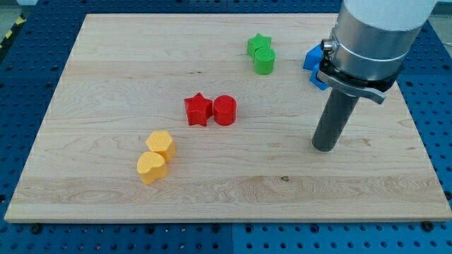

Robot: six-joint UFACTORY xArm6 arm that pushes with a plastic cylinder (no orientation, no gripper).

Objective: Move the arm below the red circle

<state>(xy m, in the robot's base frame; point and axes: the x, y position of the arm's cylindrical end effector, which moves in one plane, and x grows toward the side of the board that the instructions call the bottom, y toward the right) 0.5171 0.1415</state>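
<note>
The red circle (224, 110) sits near the middle of the wooden board (106, 85), touching a red star (198, 109) on its left. My tip (324, 147) rests on the board well to the view's right of the red circle and a little lower than it. The dark rod rises from the tip to the grey arm body at the view's top right. Nothing touches the tip.
A green star (258, 44) and a green cylinder (264, 61) stand together near the view's top. A blue block (312, 63) is partly hidden behind the arm. A yellow hexagon-like block (162, 144) and a yellow heart (151, 168) sit at lower left.
</note>
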